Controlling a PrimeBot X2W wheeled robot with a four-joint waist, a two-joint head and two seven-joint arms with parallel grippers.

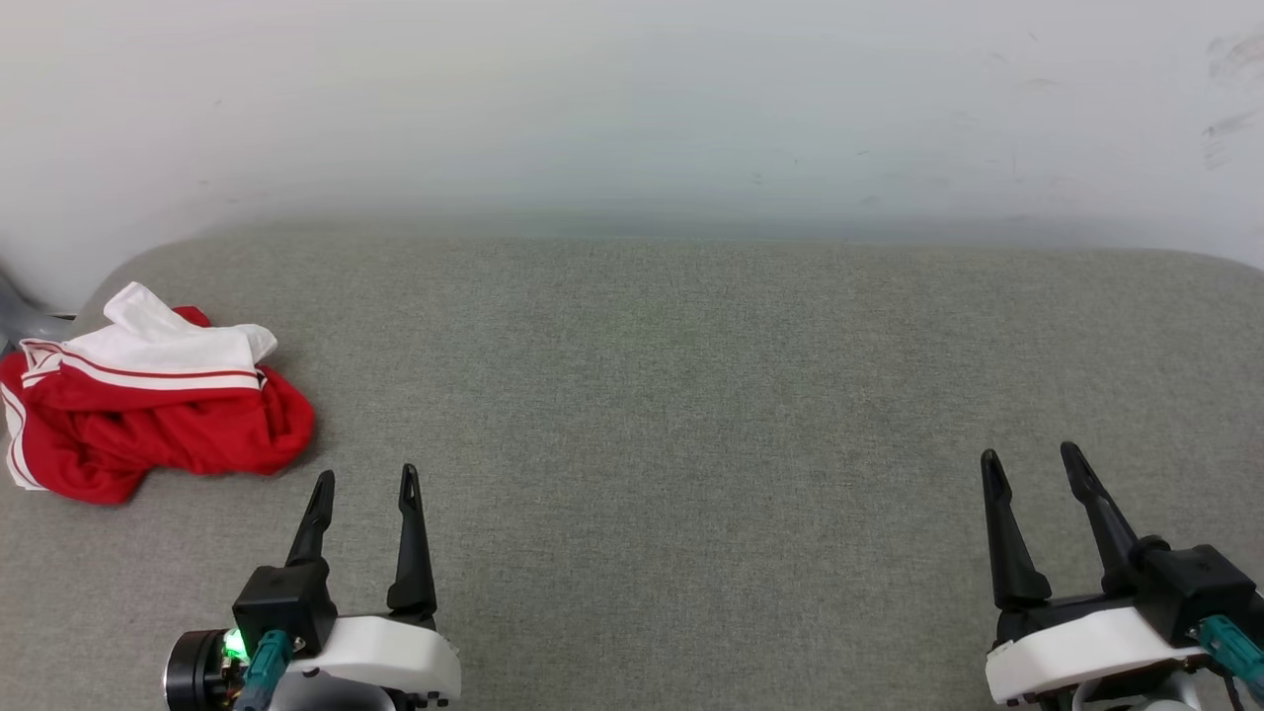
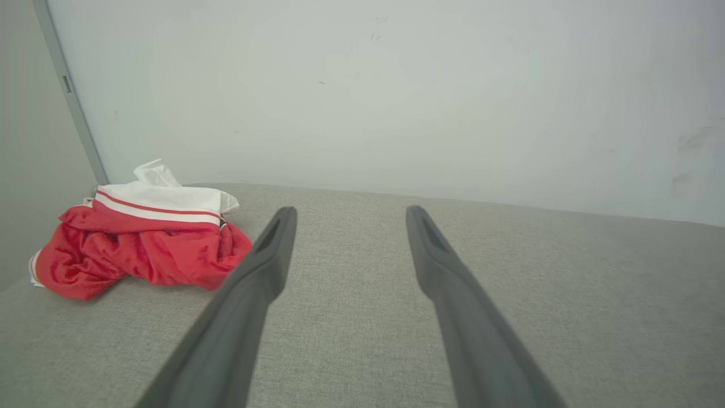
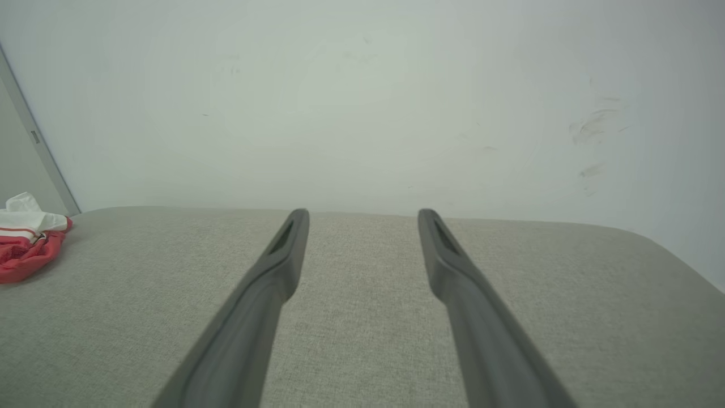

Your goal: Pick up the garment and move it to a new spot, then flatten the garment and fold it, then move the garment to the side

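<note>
The garment (image 1: 158, 410) is a crumpled red heap with a white, red-striped part on top, lying at the far left of the grey fabric surface (image 1: 691, 395). It also lies left of the fingers in the left wrist view (image 2: 141, 243) and at the left edge of the right wrist view (image 3: 25, 243). My left gripper (image 1: 365, 484) stands open just to the right of and nearer than the garment, holding nothing. My right gripper (image 1: 1032, 459) is open over the right side, far from the cloth, with nothing between its fingers.
A pale wall (image 1: 632, 109) rises right behind the grey surface. The surface's rounded back corners show at the left (image 1: 148, 257) and right (image 1: 1215, 267). A grey vertical frame strip (image 2: 71, 96) stands at the left past the garment.
</note>
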